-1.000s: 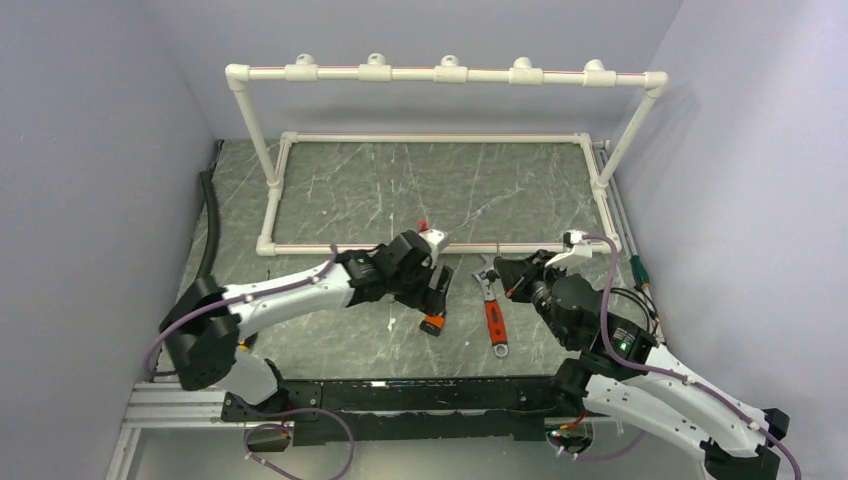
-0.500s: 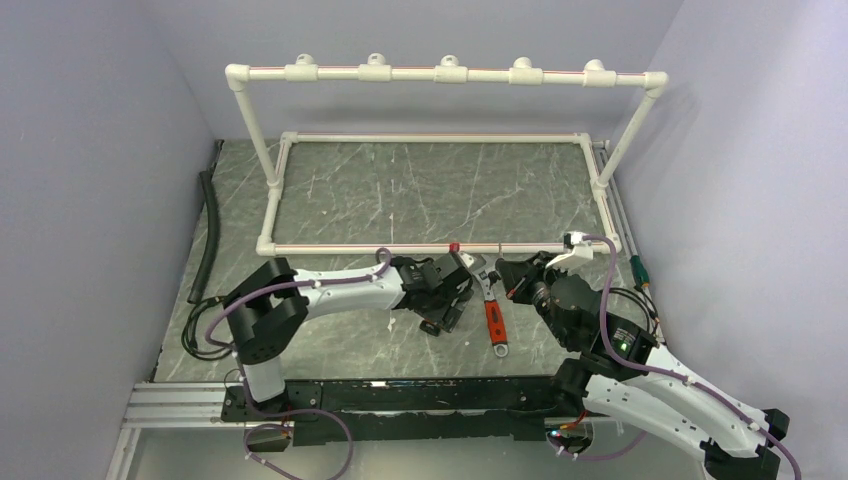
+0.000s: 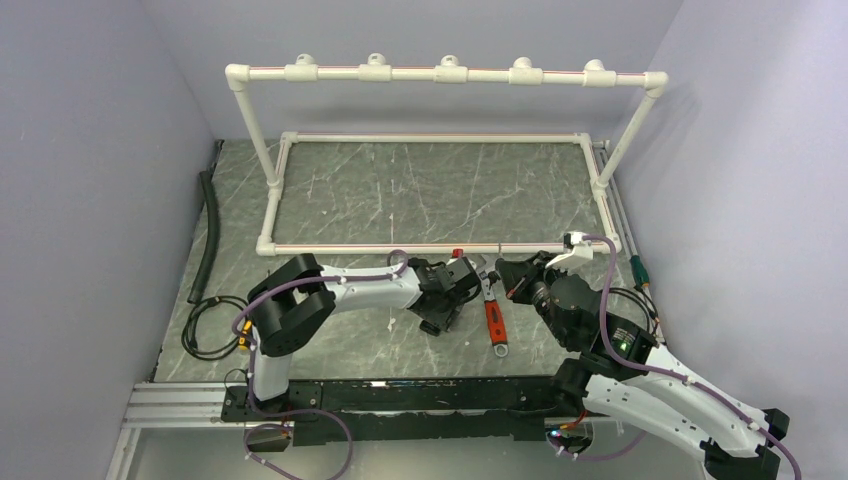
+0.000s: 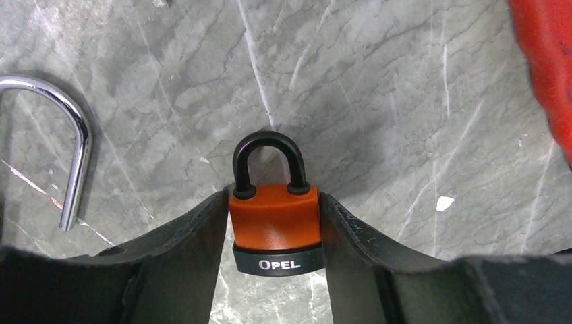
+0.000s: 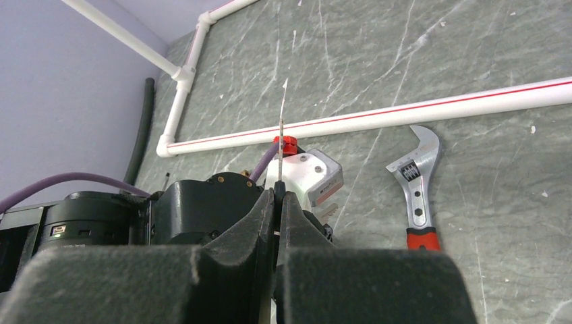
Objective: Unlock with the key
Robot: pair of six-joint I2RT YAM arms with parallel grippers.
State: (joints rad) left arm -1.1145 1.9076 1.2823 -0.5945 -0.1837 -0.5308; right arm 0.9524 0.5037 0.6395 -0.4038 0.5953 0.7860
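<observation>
An orange padlock with a black shackle and a black base lies on the marble table. My left gripper reaches over it, and both fingers press against the sides of its orange body. From above, the left gripper covers most of the padlock. My right gripper is shut on the key, whose thin blade stands up edge-on from between the jaws. The right gripper hovers just right of the left wrist.
A red-handled adjustable wrench lies between the two grippers. A chrome U-shaped bar lies left of the padlock. A white PVC pipe frame stands behind. A black hose and cables run along the left edge.
My left arm has swung right and come down over the padlock. Its jaws have narrowed until they touch the lock's sides. The right arm with the key has not moved.
</observation>
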